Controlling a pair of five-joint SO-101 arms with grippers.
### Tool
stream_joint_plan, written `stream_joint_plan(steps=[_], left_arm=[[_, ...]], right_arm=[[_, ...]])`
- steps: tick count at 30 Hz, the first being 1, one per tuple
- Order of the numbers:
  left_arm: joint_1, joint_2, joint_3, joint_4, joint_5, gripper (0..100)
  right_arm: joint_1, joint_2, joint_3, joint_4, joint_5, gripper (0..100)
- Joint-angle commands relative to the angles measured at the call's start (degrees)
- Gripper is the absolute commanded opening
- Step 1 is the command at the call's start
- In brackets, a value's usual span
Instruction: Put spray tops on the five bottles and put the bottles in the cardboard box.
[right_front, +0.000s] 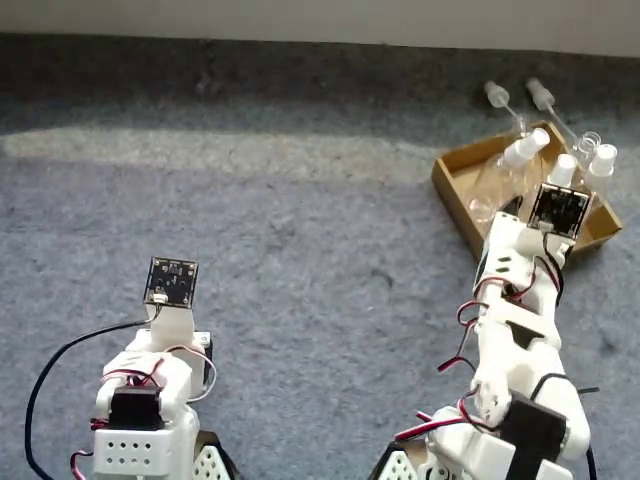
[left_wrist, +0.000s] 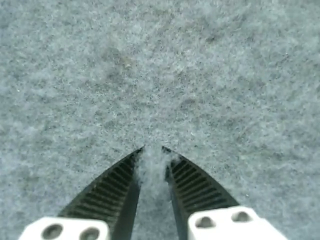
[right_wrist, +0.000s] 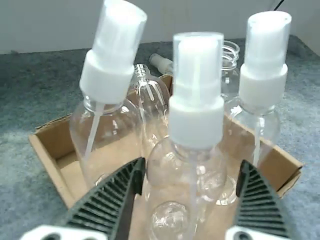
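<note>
Progress check: left jaws sit well away from the cardboard box (right_front: 447, 190), nearly closed on nothing over the grey surface (right_front: 300, 250). Right jaws are spread wide either side of a capped bottle (right_wrist: 192, 150) standing in the box. Three bottles in there look topped, two bare bottles (right_wrist: 229, 55) wait at the box's far side, and two loose spray tops (right_front: 497, 96) lie just beyond it, so I'd say a bit over halfway.
</note>
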Motion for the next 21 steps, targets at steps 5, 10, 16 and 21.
stream_joint_plan(steps=[5, 10, 16, 21], left_arm=[[0.0, -0.6, 1.2, 0.2, -0.3, 0], [0.0, -0.6, 1.2, 0.2, -0.3, 0], [0.0, -0.6, 1.2, 0.2, -0.3, 1], [0.0, -0.6, 1.2, 0.2, -0.2, 1]], right_arm=[[0.2, -13.5, -4.6, 20.8, 0.4, 25.1], [0.2, -22.8, -9.7, 36.4, 0.4, 25.1], [0.1, -35.6, -15.6, 52.8, 0.3, 25.1], [-5.1, -44.2, -18.1, 64.7, 0.3, 24.9]])
